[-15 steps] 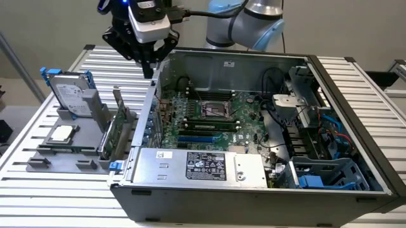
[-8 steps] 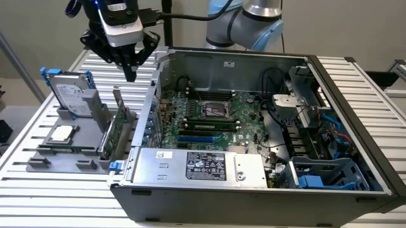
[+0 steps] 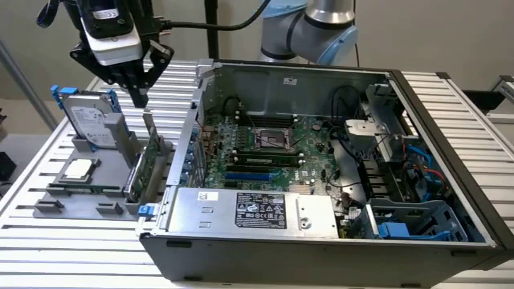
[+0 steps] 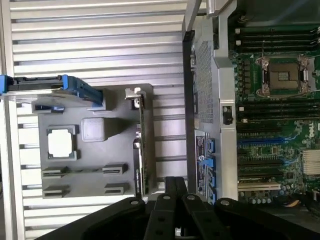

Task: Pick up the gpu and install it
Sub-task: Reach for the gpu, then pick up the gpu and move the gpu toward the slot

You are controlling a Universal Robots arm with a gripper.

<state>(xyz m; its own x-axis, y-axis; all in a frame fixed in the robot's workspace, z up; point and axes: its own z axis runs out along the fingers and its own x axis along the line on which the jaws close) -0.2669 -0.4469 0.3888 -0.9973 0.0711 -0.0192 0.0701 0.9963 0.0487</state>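
on the exterior view's left a grey holder [image 3: 71,197] [image 4: 91,161] lies on the slatted table [image 3: 80,247] [image 4: 90,40]. a silver hard drive [image 3: 90,123] [image 4: 45,89] with blue rails stands at the holder's far end, and a small square chip [image 3: 79,170] [image 4: 62,142] lies flat in a pocket nearer the camera. just to the right of these, the gpu [image 3: 144,165] [image 4: 140,150] stands upright on edge in a slot of the holder, its silver bracket pointing up, close beside the outer wall of the computer case [image 3: 321,247] [image 4: 190,100]. the gripper [image 3: 143,99] [image 4: 179,182] hangs well above the card and off to its right, by the case wall. its jaws look drawn together with nothing between them. in the wrist view the card lies a little to one side of the fingertips [image 4: 171,184], not in between them. further right the case lies open on its side, with the green motherboard [image 3: 265,144] [image 4: 280,100] exposed. behind it rises the robot arm [image 3: 313,30].
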